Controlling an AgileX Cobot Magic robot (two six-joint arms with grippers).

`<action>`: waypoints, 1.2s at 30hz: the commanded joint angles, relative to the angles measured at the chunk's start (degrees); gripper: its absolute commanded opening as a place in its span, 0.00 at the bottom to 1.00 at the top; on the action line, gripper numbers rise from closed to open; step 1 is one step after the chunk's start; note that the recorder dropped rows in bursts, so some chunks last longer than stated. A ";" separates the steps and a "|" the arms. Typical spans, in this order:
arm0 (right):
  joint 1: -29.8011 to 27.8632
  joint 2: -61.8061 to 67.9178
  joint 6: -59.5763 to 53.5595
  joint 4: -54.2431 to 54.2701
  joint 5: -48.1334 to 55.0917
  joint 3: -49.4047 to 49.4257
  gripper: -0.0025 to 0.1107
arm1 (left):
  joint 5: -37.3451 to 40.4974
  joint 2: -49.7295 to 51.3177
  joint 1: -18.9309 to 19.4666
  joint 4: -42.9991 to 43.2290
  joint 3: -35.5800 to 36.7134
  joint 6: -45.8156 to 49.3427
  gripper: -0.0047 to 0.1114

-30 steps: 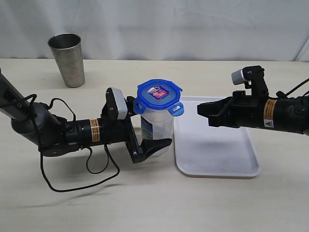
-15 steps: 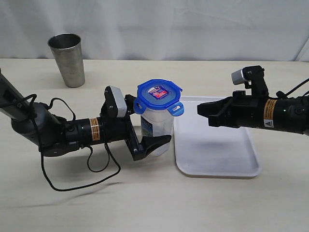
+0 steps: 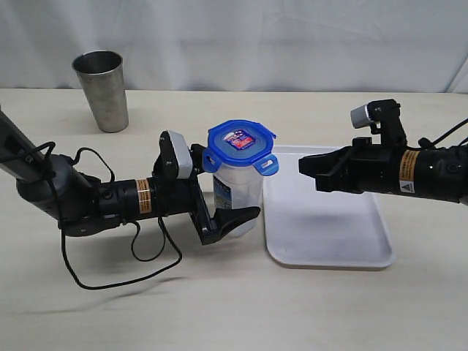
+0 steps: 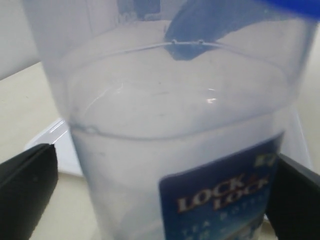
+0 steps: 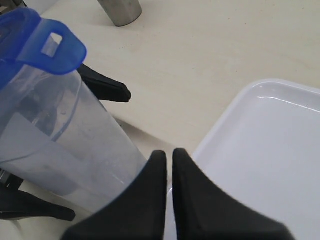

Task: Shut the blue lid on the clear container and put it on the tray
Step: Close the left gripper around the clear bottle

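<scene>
The clear container [image 3: 245, 194] stands upright on the table just left of the white tray [image 3: 329, 234]. On top of it sits the blue lid [image 3: 240, 142], with one flap sticking out towards the tray. My left gripper [image 3: 230, 191] stands wide open around the container's lower half [image 4: 165, 165], one black finger [image 4: 27, 190] on each side, and a gap shows beside that finger. My right gripper [image 3: 303, 167] hovers shut and empty over the tray's left part, a short way right of the lid. Its wrist view shows the lid flap [image 5: 55, 45] and the container wall [image 5: 60, 145] close by.
A steel cup [image 3: 102, 89] stands at the back left of the table. A black cable [image 3: 117, 281] loops on the table beside my left arm. A white curtain closes off the back.
</scene>
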 commanded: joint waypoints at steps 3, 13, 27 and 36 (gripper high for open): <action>0.11 0.09 -0.40 -0.71 0.02 -0.01 0.06 | -0.59 -0.98 -1.19 -1.95 -0.38 -0.36 0.90; 0.11 0.09 -0.30 -1.01 0.02 -0.01 0.06 | -0.59 -0.98 -2.64 -4.23 -0.38 -0.36 0.90; 0.11 0.09 -0.30 -1.01 0.02 -0.01 0.06 | -0.59 -0.98 -2.76 -3.61 -0.38 -0.36 0.90; 0.11 0.09 -0.30 -1.01 0.02 -0.01 0.06 | -0.59 -0.98 -2.76 -3.72 -0.38 -0.36 0.90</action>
